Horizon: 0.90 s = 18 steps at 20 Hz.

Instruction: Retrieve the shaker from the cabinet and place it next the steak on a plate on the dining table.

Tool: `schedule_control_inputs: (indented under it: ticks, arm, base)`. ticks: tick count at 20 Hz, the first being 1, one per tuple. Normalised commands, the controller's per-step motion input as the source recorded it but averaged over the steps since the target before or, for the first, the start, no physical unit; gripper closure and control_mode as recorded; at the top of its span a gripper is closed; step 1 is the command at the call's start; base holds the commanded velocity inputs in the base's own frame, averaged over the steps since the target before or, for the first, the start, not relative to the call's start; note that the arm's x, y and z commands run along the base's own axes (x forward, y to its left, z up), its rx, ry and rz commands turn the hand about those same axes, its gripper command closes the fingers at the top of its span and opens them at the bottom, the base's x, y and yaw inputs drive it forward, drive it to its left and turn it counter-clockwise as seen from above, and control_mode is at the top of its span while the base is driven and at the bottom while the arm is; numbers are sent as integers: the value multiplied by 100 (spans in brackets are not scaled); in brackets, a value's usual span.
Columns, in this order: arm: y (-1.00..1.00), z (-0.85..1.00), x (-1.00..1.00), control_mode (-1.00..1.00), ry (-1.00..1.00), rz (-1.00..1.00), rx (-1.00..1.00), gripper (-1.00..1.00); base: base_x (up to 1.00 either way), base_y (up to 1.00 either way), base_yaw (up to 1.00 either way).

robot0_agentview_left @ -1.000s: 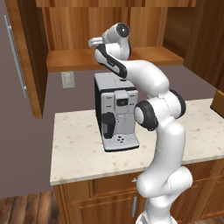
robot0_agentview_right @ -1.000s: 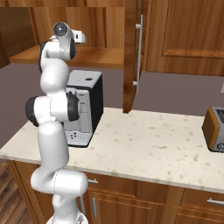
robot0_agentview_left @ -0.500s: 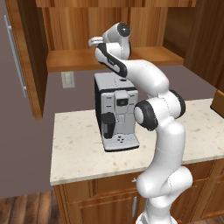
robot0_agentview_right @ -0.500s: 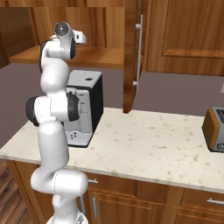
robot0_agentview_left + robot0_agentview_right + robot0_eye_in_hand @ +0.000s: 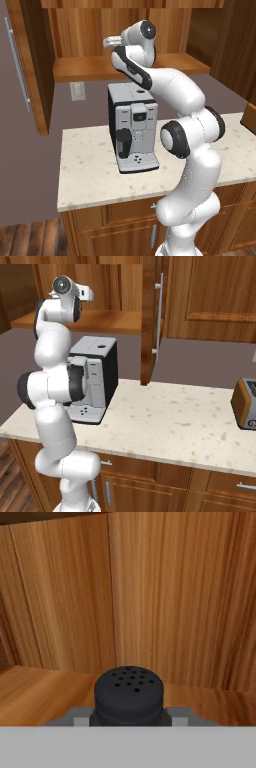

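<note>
The gripper is clamped on the shaker, which is held between its fingers at the cabinet shelf; its base is hidden, so whether it is off the shelf yet cannot be told. Lift slightly, then draw straight back, keeping the shaker upright and clear of the shelf.

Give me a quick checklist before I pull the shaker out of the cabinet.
1. Gripper shut on the shaker: ok, a finger sits at each side of it.
2. Shaker upright, holed cap up: ok.
3. Shaker lifted off the cabinet shelf: cannot tell, its base is hidden.
4. Cabinet door swung open for the way out: ok.
5. Coffee machine directly under the shelf: mind it when lowering.
6. Plate and steak located: cannot tell.
</note>
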Motion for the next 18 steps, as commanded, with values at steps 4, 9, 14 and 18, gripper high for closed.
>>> schedule_control_inputs:
  ticks: [4, 9, 14, 18]
  arm:
    - [0, 53, -100, -100, -31, 0, 0, 100]
    - [0, 48, -98, -100, -31, 0, 0, 100]
    - [-33, 21, -100, -100, -14, -6, 6, 100]
    - [-55, 20, -100, -100, -6, -14, 13, 100]
  base:
    - [0, 0, 0]
    - [0, 0, 0]
    - [0, 0, 0]
    - [0, 0, 0]
